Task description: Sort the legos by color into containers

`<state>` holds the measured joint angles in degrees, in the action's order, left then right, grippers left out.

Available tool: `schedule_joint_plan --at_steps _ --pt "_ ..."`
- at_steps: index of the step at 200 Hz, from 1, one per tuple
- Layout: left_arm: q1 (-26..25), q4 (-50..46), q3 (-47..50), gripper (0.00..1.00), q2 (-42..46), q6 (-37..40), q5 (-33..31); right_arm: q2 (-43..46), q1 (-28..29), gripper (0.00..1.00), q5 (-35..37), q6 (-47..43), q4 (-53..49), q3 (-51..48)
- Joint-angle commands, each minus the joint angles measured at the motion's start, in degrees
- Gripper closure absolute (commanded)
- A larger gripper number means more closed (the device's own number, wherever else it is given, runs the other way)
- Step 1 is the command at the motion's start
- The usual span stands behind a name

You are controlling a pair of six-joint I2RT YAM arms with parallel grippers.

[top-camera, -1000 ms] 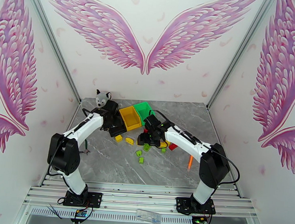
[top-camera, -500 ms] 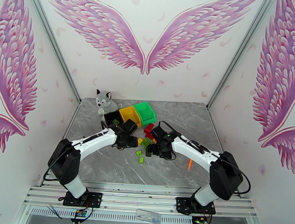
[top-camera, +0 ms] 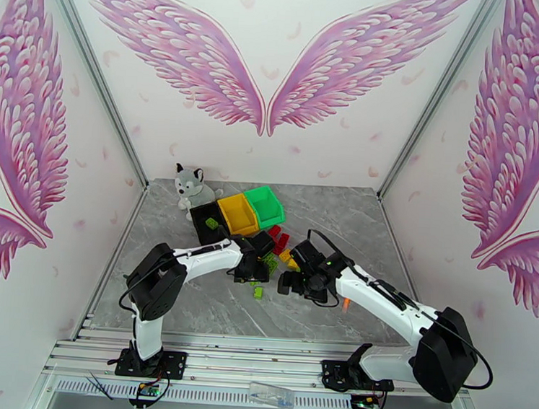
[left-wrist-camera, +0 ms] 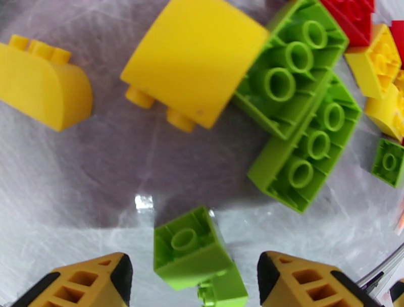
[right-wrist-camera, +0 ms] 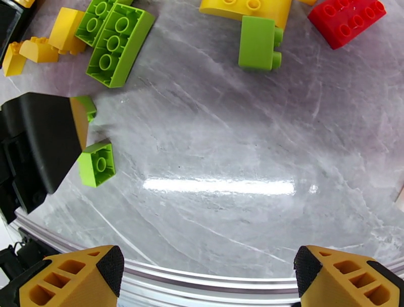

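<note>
While left hand [left-wrist-camera: 191,271] sits half-open astride a small green lego [left-wrist-camera: 188,246] on the counter [left-wrist-camera: 76,166], not touching it, right hand [right-wrist-camera: 206,267] is wide open and empty. Other legos [top-camera: 278,249] lie just beside the containers [top-camera: 238,214]; one green sits in the black bin [top-camera: 203,236].

Cropped by the bottom edge of each wrist view: the orange fingertips of the left claw [left-wrist-camera: 194,277] and the right claw [right-wrist-camera: 207,277].

Cut by the left wrist view's borders: a rounded yellow brick [left-wrist-camera: 43,96] at left, a red brick [left-wrist-camera: 353,15] at top right, a small green square [left-wrist-camera: 390,162] at right.

Between the left fingertips, a green brick [left-wrist-camera: 192,250], lower end lost past the frame.

From the right wrist, half hidden behind the left claw's black body: a green piece [right-wrist-camera: 87,106].

From above, too small and crowded to count: the heap of legos [top-camera: 283,240], partly under the left claw. Mostly hidden by the right arm: an orange stick [top-camera: 344,303].
</note>
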<state>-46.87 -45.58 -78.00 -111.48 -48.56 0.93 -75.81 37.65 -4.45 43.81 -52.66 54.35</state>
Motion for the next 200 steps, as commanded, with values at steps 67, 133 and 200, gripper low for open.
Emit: schedule_joint_plan --at_steps 67,133,200 --pt "0.32 0.58 -3.99 0.44 -4.18 -1.27 0.83 -0.18 -0.29 0.07 -0.42 -0.03 0.53 0.06" --pt "0.70 0.06 -5.23 0.60 -2.55 -0.93 0.64 -4.68 -0.28 0.10 -2.65 -2.26 2.08 3.89" --pt "5.06 -2.47 -4.48 0.66 3.28 0.86 0.03 -11.25 -0.21 0.11 -4.53 -5.73 3.79 13.17"
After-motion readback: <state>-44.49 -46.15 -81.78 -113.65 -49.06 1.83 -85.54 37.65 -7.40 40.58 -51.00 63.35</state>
